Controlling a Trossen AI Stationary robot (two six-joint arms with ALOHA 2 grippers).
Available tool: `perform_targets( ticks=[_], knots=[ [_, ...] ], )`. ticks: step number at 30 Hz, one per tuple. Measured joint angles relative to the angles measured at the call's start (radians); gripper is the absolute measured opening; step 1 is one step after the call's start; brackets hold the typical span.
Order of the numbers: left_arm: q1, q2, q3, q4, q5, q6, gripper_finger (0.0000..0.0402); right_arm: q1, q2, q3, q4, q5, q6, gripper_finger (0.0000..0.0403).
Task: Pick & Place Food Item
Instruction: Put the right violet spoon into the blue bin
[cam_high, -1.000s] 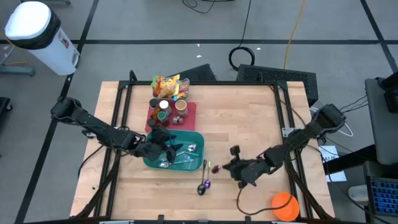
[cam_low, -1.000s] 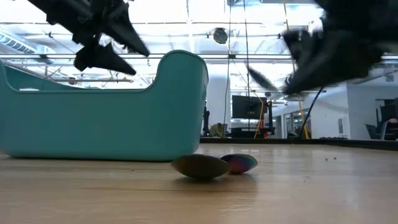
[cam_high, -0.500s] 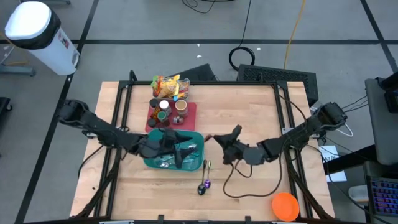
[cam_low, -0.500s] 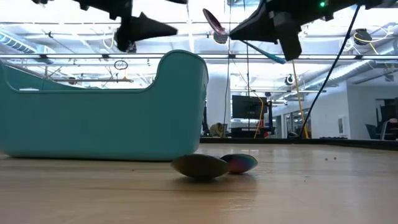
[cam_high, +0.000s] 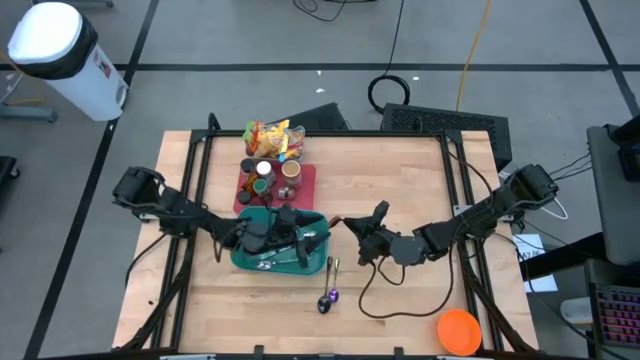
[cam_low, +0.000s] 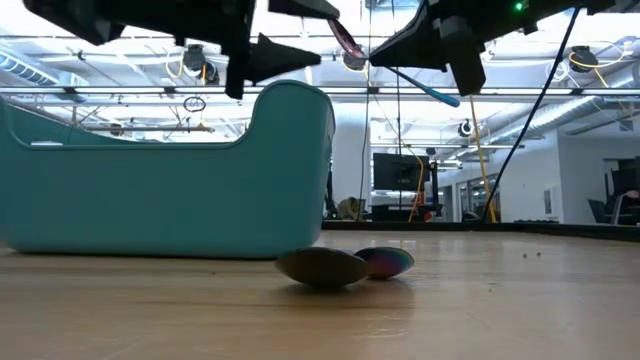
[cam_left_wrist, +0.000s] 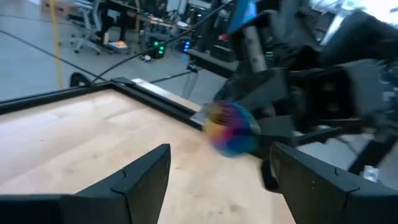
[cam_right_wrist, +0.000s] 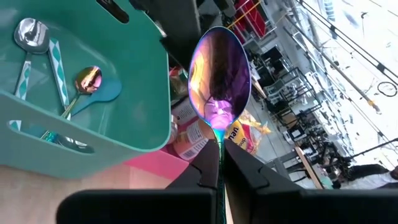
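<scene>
1. Gripping an iridescent purple spoon (cam_right_wrist: 219, 78), the right pincer (cam_high: 372, 240) hangs above the bench (cam_high: 400, 180), just right of the teal bin (cam_high: 250, 262); its fingers are clamped on the handle, and the bowl (cam_low: 346, 38) points toward the bin's raised rim.
2. The left pincer (cam_high: 300, 238) is up over the teal bin's right end, fingers (cam_left_wrist: 143, 174) spread apart with nothing between them, tips aimed at the spoon bowl (cam_left_wrist: 231, 127) just ahead.
3. The two pincers are close, nose to nose over the bin's right edge, in the low view both well clear of the wood.
4. Down inside the bin lie a silver spoon (cam_right_wrist: 30, 34), a gold-pink spoon (cam_right_wrist: 87, 81) and teal-patterned handles.
5. On the bench in front of the bin, two more spoons (cam_high: 329, 297) rest side by side, bowls touching in the low view (cam_low: 345, 266).
6. Behind the bin, a pink tray (cam_high: 308, 178) carries small jars and bottles (cam_high: 270, 178), with snack packets (cam_high: 270, 137) at its far end.
7. An orange disc (cam_high: 459, 330) sits at the bench's near right corner.
</scene>
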Motion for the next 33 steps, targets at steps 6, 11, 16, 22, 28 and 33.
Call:
perform_targets(
  ticks=[6, 11, 16, 22, 28, 33],
  knots=[
    [0.036, 0.001, 0.09, -0.171, 0.026, 0.021, 0.0285, 0.0, 0.0, 0.0, 0.0, -0.001, 0.0, 0.0],
    [0.046, 0.0, 0.184, -0.345, 0.037, 0.037, 0.0284, 0.0, 0.0, 0.0, 0.0, 0.0, 0.0, 0.0],
    [0.052, 0.001, 0.207, -0.408, 0.037, -0.015, 0.0242, 0.002, 0.0, 0.0, 0.0, 0.0, 0.0, 0.0],
    [0.06, 0.001, 0.208, -0.416, 0.04, -0.098, 0.0107, 0.002, 0.0, 0.0, 0.0, 0.0, 0.001, 0.0],
    [0.065, -0.013, 0.207, -0.437, 0.023, -0.081, 0.0015, 0.003, -0.002, 0.002, 0.006, -0.004, 0.053, 0.0],
    [0.047, -0.131, 0.207, -0.593, 0.035, -0.067, 0.0008, 0.038, -0.011, 0.004, 0.04, -0.004, 0.181, 0.0029]
  ],
)
